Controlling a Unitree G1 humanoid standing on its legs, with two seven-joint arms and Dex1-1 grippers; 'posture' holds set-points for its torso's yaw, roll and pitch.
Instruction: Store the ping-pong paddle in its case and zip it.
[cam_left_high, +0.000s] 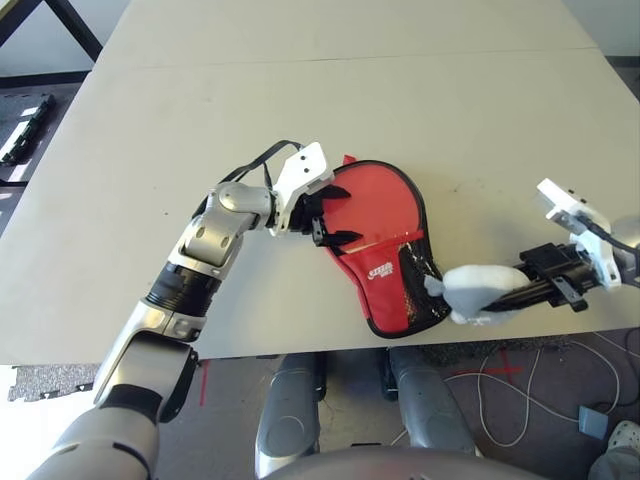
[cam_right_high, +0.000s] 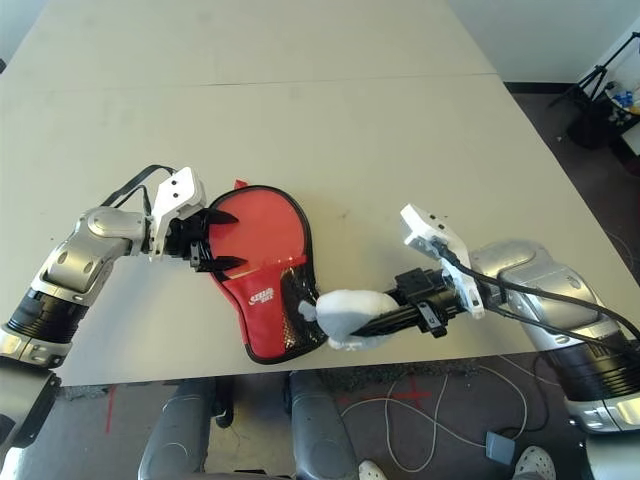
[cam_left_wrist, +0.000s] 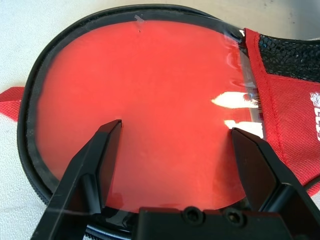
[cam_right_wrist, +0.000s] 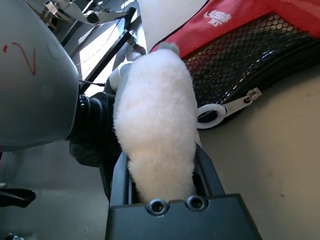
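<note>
Case (cam_left_high: 385, 250): red fabric w/ black edging, paddle-shaped, lies flat on the table near its front edge, round end away from the edge, narrow end at the edge. Black mesh pocket + white logo on the narrow half. Zipper pull visible at the narrow end in right wrist view. Ping-pong paddle (cam_left_wrist: 145, 105): red rubber face up, inside the case's round part; handle hidden.

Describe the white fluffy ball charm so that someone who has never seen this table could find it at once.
Start at the red case near the table's front edge. At its narrow handle end, by the black mesh pocket, sits the fluffy ball charm, gripped in the right claw. It is the only white, furry thing there.
</note>
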